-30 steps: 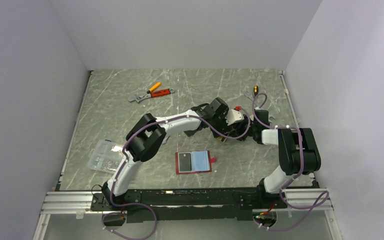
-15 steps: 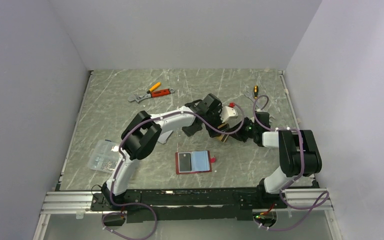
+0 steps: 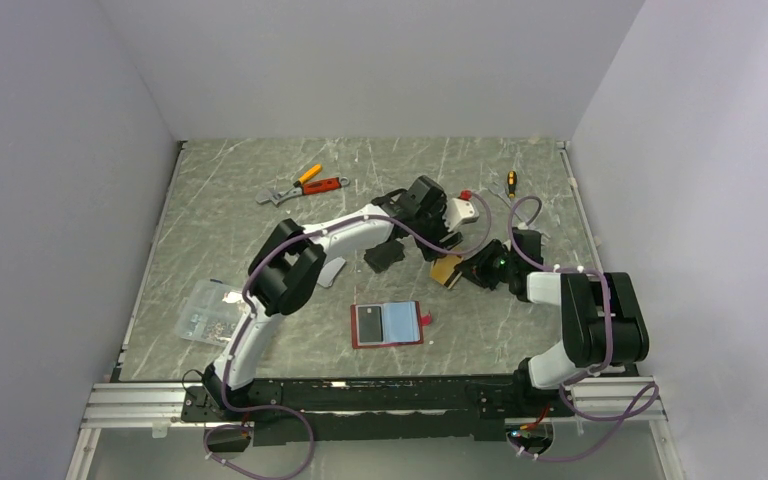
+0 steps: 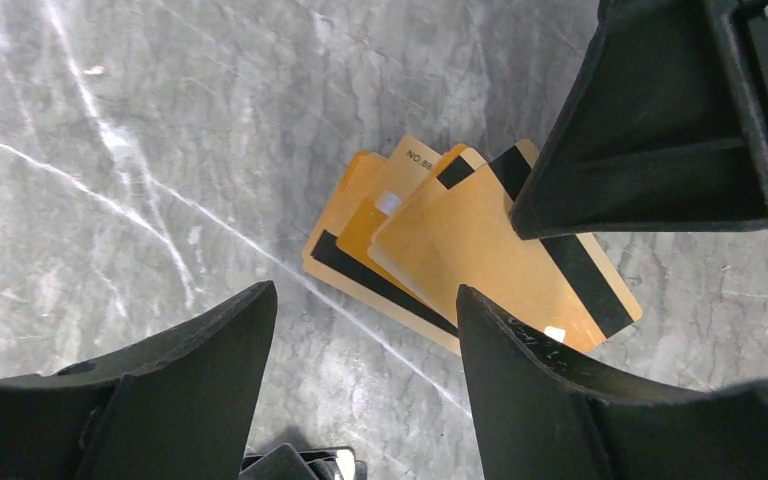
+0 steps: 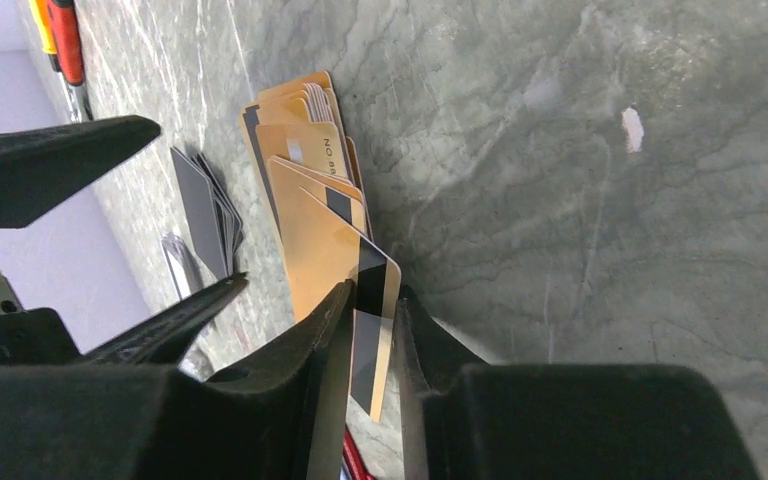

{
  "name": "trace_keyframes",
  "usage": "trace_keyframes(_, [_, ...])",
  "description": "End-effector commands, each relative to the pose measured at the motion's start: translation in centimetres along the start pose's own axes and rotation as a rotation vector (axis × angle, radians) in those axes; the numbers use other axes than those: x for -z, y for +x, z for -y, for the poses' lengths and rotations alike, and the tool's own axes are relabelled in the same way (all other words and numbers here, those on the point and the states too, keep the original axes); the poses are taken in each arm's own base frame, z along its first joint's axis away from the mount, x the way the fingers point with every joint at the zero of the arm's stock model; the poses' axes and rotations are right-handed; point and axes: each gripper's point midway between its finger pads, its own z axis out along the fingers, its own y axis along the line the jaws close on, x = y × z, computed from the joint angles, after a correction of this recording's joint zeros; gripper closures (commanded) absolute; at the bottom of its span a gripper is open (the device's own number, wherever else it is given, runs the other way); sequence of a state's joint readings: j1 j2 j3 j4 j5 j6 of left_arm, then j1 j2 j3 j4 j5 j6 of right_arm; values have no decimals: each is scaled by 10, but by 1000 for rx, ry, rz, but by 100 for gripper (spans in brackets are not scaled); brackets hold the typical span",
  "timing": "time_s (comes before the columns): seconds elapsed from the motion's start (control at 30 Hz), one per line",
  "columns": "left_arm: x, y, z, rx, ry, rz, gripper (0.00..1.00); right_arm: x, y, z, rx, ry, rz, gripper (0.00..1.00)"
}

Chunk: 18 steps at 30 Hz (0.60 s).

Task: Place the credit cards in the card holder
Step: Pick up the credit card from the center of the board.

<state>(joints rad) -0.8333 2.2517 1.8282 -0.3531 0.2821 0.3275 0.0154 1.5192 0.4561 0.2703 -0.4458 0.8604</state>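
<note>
1. One gold credit card (image 5: 335, 255) (top of the fanned stack (image 4: 410, 240)) is touched at its edge by the right gripper (image 5: 370, 300).
2. Left gripper (image 4: 365, 330) hangs spread wide above the stack, holding nothing.
3. Card holder (image 3: 388, 324) lies open toward lower left of the touched card, long axis left-right, with bare marble table (image 3: 260, 250) between.

Grey tabletop (image 3: 210, 230). Card holder (image 3: 388, 324) open flat at 6 o'clock. Credit cards (image 3: 446, 270) near centre, touched from 3 o'clock by right pincer (image 3: 462, 271). Black rectangle (image 3: 384, 256) at their 9 o'clock. Adjustable wrench at 11, clear box (image 3: 205, 310) at 8.
</note>
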Motion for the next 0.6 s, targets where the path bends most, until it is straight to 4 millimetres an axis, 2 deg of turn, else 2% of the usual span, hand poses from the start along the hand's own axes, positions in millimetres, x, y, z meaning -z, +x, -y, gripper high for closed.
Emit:
trace_keyframes(0.0, [-9,-7,5,-28,-7,7,28,7,25,54,-37,203,-40,75])
trace_keyframes(0.1, [-14,-2,7,-44,-10,-11,28,9,26,51,-48,191,-38,70])
trace_keyframes(0.2, [-18,4,4,-52,-28,-39,29,11,27,51,-52,194,-34,71])
trace_keyframes(0.57, [-15,14,7,-60,-20,-56,31,14,32,57,-78,211,-33,93])
